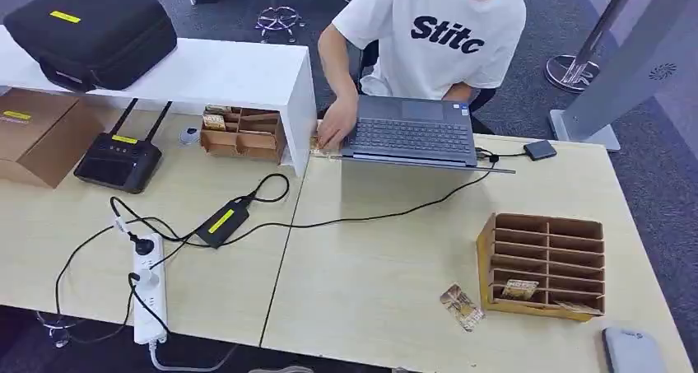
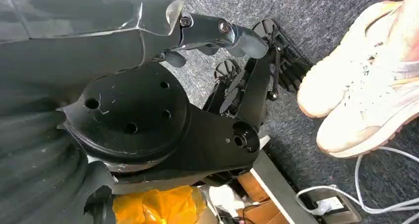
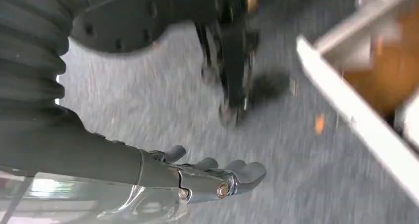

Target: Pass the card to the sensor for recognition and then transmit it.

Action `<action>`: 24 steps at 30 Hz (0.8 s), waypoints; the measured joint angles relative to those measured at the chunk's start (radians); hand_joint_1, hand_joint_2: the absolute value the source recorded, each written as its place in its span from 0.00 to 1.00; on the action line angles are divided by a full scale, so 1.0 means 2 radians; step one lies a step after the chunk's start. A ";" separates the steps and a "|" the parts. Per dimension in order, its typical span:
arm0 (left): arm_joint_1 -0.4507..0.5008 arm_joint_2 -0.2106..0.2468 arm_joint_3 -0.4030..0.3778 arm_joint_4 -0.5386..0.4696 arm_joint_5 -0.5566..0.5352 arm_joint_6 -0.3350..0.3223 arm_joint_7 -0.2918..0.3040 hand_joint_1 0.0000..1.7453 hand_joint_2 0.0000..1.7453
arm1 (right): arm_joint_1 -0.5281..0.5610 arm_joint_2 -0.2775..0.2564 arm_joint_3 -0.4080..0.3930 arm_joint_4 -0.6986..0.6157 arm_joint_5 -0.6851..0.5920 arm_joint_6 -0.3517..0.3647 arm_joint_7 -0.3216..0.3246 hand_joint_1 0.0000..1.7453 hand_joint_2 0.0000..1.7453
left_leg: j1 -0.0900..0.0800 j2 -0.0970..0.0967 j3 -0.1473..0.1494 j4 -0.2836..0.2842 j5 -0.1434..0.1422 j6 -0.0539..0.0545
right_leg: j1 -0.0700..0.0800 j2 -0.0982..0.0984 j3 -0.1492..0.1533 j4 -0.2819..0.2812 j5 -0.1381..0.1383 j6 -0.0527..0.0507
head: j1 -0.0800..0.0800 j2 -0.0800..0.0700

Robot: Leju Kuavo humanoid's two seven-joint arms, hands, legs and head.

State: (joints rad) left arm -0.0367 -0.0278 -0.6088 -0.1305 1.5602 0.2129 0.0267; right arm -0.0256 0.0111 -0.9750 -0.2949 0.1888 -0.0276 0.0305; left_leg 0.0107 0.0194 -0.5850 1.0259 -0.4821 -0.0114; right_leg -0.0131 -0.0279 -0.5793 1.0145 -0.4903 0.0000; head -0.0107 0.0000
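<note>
Nothing begun yet, by the look of it. Card [image 1: 462,305] lying flat on the bench [image 1: 370,282], just beside the cardboard organiser [image 1: 543,266]. Left robot hand [image 2: 232,36] and right robot hand [image 3: 217,177] hanging low over carpet, fingers loosely apart, holding nothing. Pick-up, sensor pass and handover all left.

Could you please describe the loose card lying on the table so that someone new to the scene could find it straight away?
Start at the cardboard slotted organizer near the right front of the light wooden table. Just to its left, flat on the tabletop, lies the card. Unlike the cards tucked into slots, it lies loose outside the box.
</note>
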 joint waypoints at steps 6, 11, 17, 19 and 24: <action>0.000 -0.006 0.003 0.000 0.004 0.014 -0.008 0.00 1.00 | -0.009 0.005 -0.020 -0.023 -0.042 -0.159 -0.046 0.00 1.00 | 0.000 0.000 0.000 0.000 0.000 0.000 | 0.000 0.000 0.000 0.000 0.000 0.000 | 0.000 0.000; 0.000 -0.010 0.007 0.000 0.004 0.015 -0.010 0.00 1.00 | -0.016 0.011 -0.038 -0.035 -0.045 -0.170 -0.053 0.00 1.00 | 0.000 0.000 0.000 0.000 0.000 0.000 | 0.000 0.000 0.000 0.000 0.000 0.000 | 0.000 0.000; 0.000 -0.011 0.007 0.000 0.004 0.015 -0.010 0.00 1.00 | -0.018 0.015 -0.047 -0.040 -0.034 -0.137 -0.050 0.00 1.00 | 0.000 0.000 0.000 0.000 0.000 0.000 | 0.000 0.000 0.000 0.000 0.000 0.000 | 0.000 0.000; 0.000 -0.010 0.007 0.000 0.001 0.013 -0.006 0.00 1.00 | -0.018 0.015 -0.043 -0.034 -0.003 -0.076 -0.030 0.00 1.00 | 0.000 0.000 0.000 0.000 0.000 0.000 | 0.000 0.000 0.000 0.000 0.000 0.000 | 0.000 0.000; 0.000 -0.006 0.007 0.000 -0.005 0.006 0.000 0.00 1.00 | -0.014 0.015 -0.015 -0.018 0.063 0.003 -0.011 0.00 1.00 | 0.000 0.000 0.000 0.000 0.000 0.000 | 0.000 0.000 0.000 0.000 0.000 0.000 | 0.000 0.000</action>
State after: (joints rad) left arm -0.0373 -0.0401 -0.5940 -0.1305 1.5496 0.2240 0.0267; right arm -0.0529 0.0412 -1.0053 -0.3308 0.3140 -0.0220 0.0084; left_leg 0.0109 0.0196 -0.5845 1.0260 -0.4820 -0.0114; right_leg -0.0129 -0.0278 -0.5788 1.0145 -0.4902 0.0001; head -0.0103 0.0000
